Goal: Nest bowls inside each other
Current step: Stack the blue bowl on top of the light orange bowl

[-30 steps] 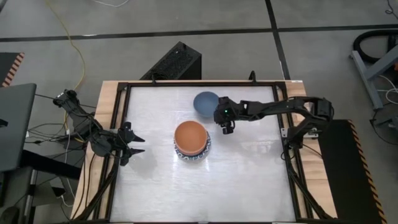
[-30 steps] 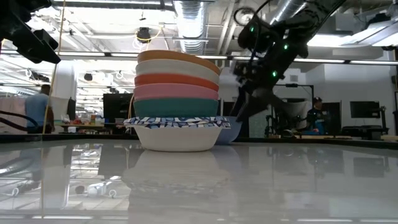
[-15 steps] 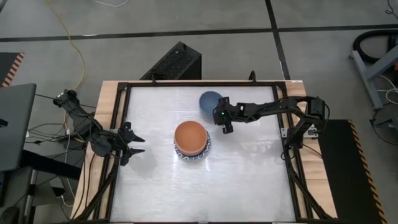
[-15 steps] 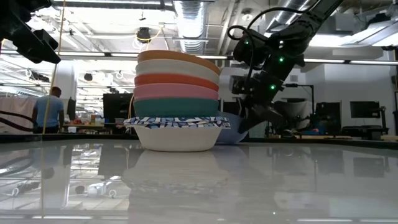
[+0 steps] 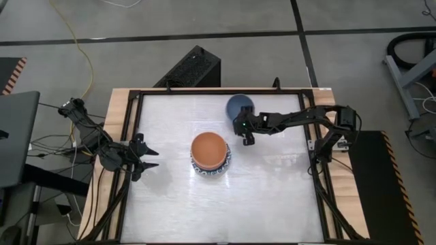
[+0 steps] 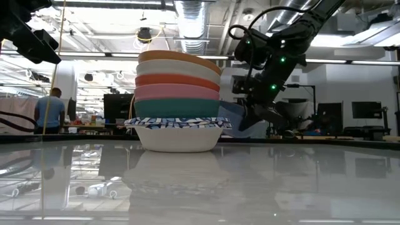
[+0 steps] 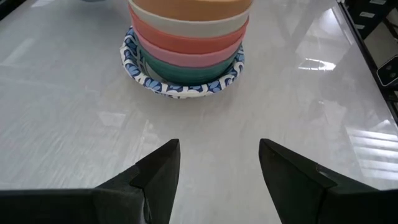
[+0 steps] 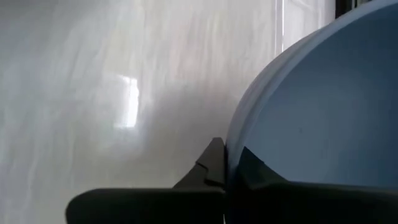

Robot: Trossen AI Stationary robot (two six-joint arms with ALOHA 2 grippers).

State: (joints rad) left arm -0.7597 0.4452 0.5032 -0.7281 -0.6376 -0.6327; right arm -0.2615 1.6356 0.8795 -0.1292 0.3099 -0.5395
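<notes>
A stack of nested bowls rests on the white table by its bottom bowl, white with a blue patterned rim. Above that come green, pink, red and cream bowls, with an orange one on top. A single blue bowl is farther back, to the right of the stack, and my right gripper is shut on it. My left gripper waits open at the table's left edge, its fingers pointing at the stack. My right gripper pinches the blue bowl's near rim, one finger outside the wall and the other inside. The fingers slant down from the table's right and near side. In the low view the bowl sits tilted; the stack hides its underside.
A black frame runs around the table. There is bare tabletop toward the near edge. A black box stands on the floor beyond the far edge. A person shows in the room behind.
My right gripper has dipped a little and shut on the blue bowl's rim. The bowl has slid toward the table's far right, away from the stack, and now sits tilted.
</notes>
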